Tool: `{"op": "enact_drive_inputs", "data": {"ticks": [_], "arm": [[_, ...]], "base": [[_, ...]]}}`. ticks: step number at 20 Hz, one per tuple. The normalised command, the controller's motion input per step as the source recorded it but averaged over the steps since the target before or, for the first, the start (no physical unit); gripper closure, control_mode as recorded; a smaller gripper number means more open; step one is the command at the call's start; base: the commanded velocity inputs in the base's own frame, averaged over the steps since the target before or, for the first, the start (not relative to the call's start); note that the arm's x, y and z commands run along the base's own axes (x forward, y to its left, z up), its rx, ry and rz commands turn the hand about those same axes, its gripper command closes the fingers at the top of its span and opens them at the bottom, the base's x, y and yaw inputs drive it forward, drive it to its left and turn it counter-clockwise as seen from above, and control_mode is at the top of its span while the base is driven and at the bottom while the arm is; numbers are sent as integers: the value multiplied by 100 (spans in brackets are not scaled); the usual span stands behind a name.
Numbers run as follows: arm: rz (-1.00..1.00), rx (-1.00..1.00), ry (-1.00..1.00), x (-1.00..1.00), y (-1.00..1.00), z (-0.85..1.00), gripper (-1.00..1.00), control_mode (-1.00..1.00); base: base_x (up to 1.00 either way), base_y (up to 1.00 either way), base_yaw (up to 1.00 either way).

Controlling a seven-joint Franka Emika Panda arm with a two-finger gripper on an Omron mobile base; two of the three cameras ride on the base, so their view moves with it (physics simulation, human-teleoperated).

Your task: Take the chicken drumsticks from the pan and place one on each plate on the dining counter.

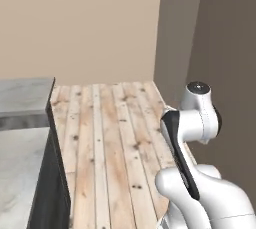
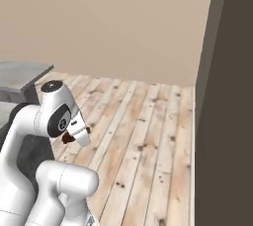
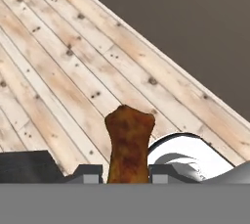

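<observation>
Between the fingers of your hand point(image 3: 128, 179) sat one chicken drumstick point(image 3: 129, 145), pinched tight and poking up over the wooden floor point(image 3: 58, 61). Guessing you carried it high like that so it'd clear the counter point(image 1: 25, 95) edge on the way to a plate.

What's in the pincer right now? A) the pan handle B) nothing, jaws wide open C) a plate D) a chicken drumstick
D: in the hand view the brown drumstick stands clamped between the two fingertips of the pincer, above the wooden floor.
</observation>
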Motion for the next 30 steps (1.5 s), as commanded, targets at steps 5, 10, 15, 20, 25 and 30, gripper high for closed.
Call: {"op": "enact_drive_inputs", "data": {"ticks": [5, 10, 15, 20, 25, 30], "arm": [[0, 0, 0, 0, 0, 0, 100, 100], [0, 0, 0, 0, 0, 0, 100, 100], [0, 0, 0, 0, 0, 0, 100, 100], [0, 0, 0, 0, 0, 0, 100, 100], [0, 0, 0, 0, 0, 0, 100, 100], [0, 0, 0, 0, 0, 0, 100, 100]], "base": [[100, -67, 53], [100, -46, 61], [97, -85, 51], [84, -100, 46], [99, -89, 50], [100, -89, 50]]}}
